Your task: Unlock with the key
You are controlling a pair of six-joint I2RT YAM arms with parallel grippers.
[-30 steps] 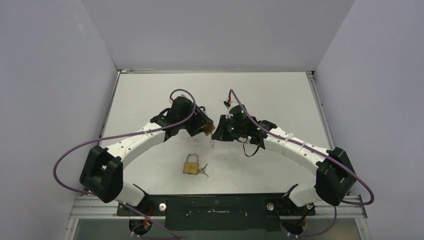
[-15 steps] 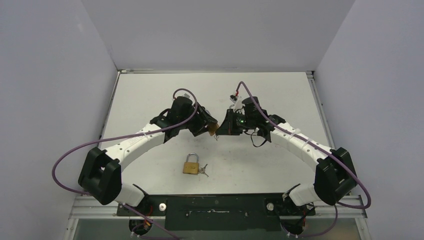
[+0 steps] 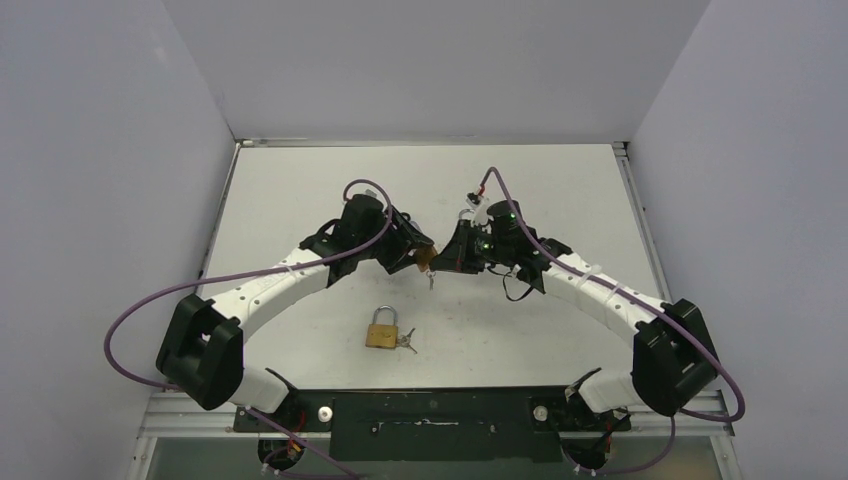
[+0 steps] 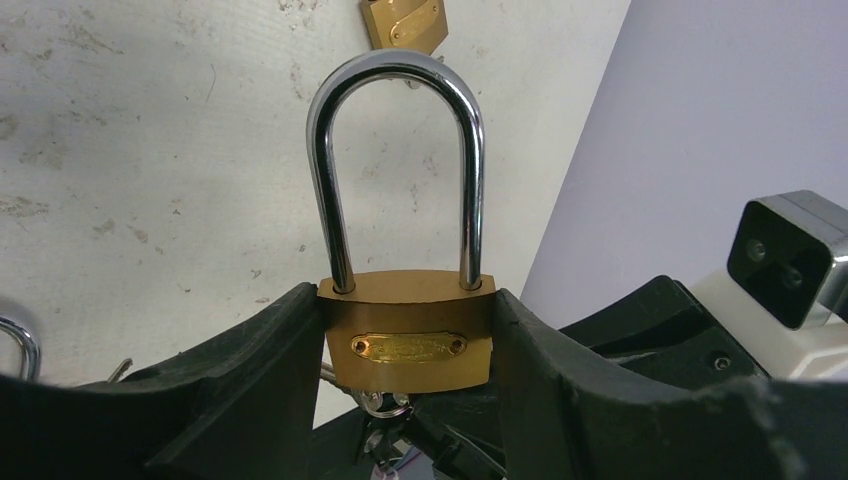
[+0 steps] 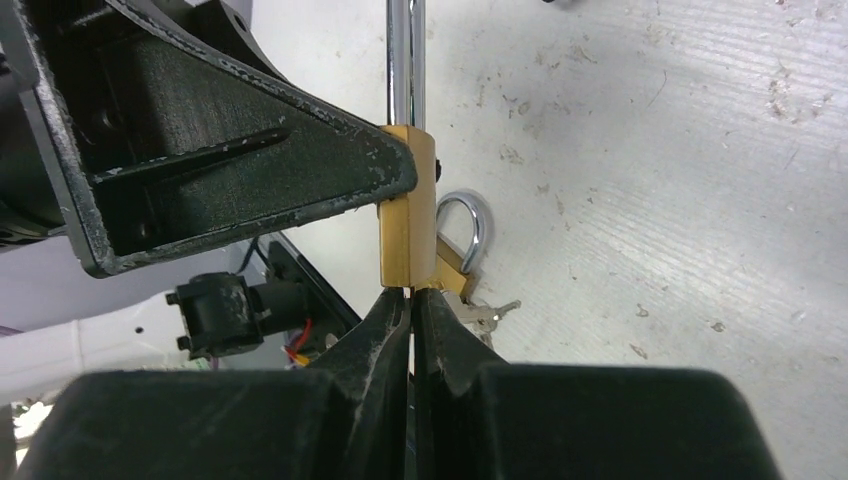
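The left gripper is clamped on the brass padlock, held above mid-worktop. The padlock's long axis runs across the fingers, with the shackle pointing out sideways. The right gripper, tips pressed together, now meets the padlock's bottom end; one second ago it was already closed.
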